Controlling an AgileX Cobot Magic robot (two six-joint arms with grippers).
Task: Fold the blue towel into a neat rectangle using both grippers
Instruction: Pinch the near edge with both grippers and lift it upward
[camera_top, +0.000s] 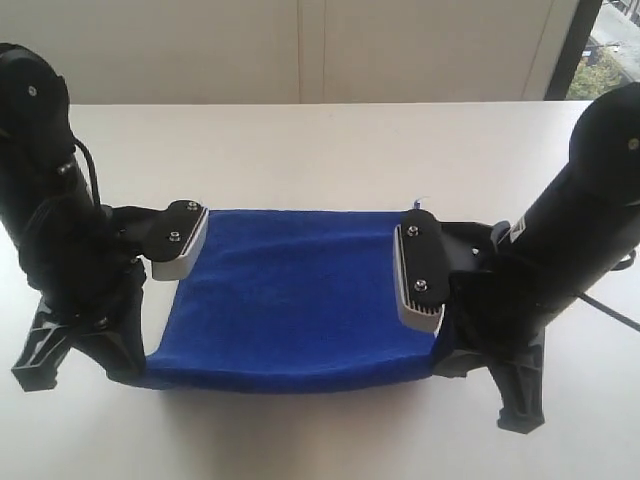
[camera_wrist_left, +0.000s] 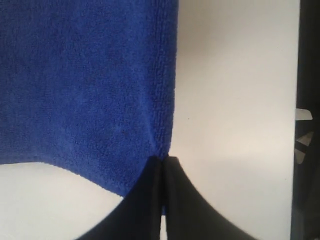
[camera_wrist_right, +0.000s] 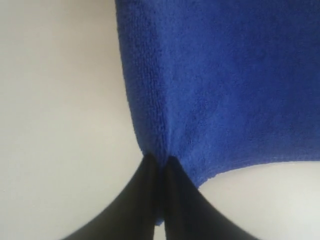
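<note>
Exterior view alone shows the whole blue towel (camera_top: 290, 300).

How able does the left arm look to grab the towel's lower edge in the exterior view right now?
Probably not yet: the left tool is shut on a corner of the blue towel, so it must let go first. Nothing else visibly blocks it.

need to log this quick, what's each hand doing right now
left hand: closed, gripping a corner of the blue towel
right hand: closed, gripping another corner of the blue towel
</note>
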